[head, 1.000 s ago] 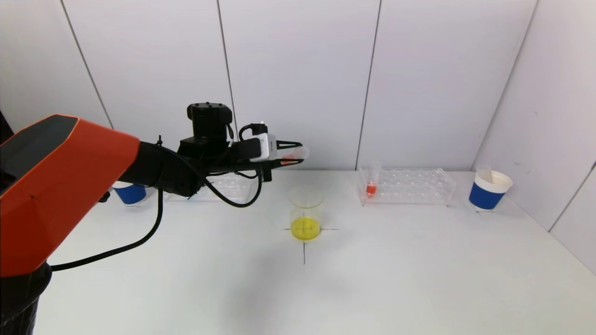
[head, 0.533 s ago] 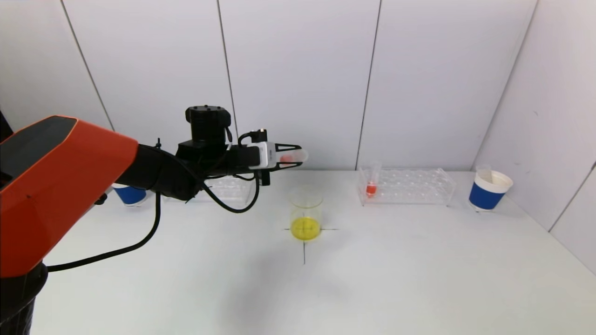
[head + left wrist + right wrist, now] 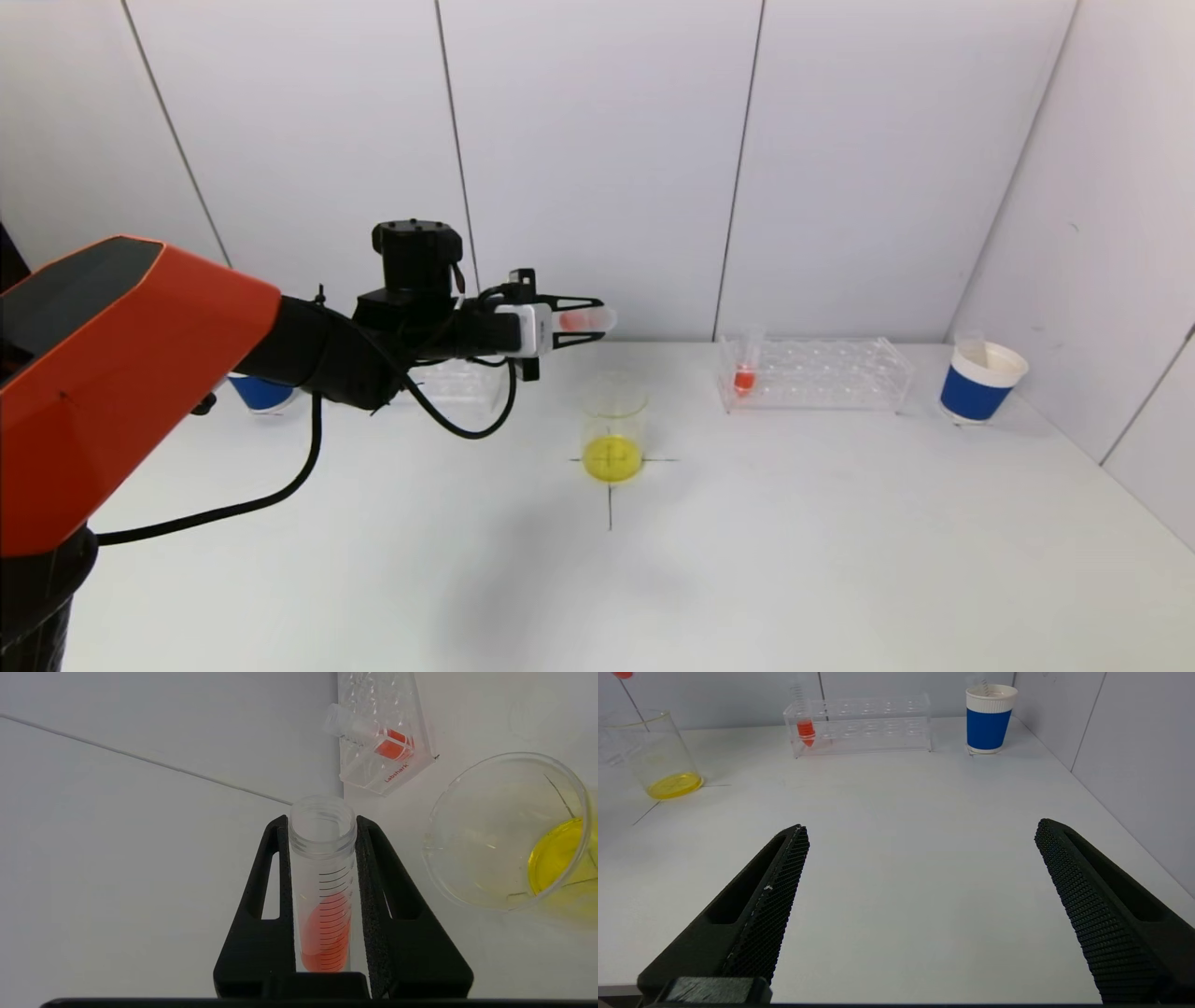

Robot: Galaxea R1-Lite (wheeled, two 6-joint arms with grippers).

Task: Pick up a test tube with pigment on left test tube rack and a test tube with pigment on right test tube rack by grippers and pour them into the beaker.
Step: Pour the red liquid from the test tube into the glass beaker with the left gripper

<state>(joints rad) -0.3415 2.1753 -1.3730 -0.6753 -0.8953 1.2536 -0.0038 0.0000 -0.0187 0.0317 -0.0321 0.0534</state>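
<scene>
My left gripper (image 3: pixel 588 318) is shut on a clear test tube (image 3: pixel 585 319) with red pigment, held lying nearly level above and a little left of the beaker (image 3: pixel 613 427). In the left wrist view the tube (image 3: pixel 322 891) lies between the black fingers (image 3: pixel 378 896), its open mouth at their tips; the beaker (image 3: pixel 507 830) holds yellow liquid. The right rack (image 3: pixel 814 373) holds one tube with red pigment (image 3: pixel 745 370). The left rack (image 3: pixel 457 381) is mostly hidden behind my arm. My right gripper (image 3: pixel 920 833) is open and empty, well above the table's near right part.
A blue and white paper cup (image 3: pixel 980 383) stands at the far right, another (image 3: pixel 261 390) at the far left behind my arm. A black cross (image 3: pixel 611 495) marks the table under the beaker. White walls close the back and right.
My left gripper has rotated the tube and shifted slightly lower and left; the tube now lies more level. The right arm has not moved.
</scene>
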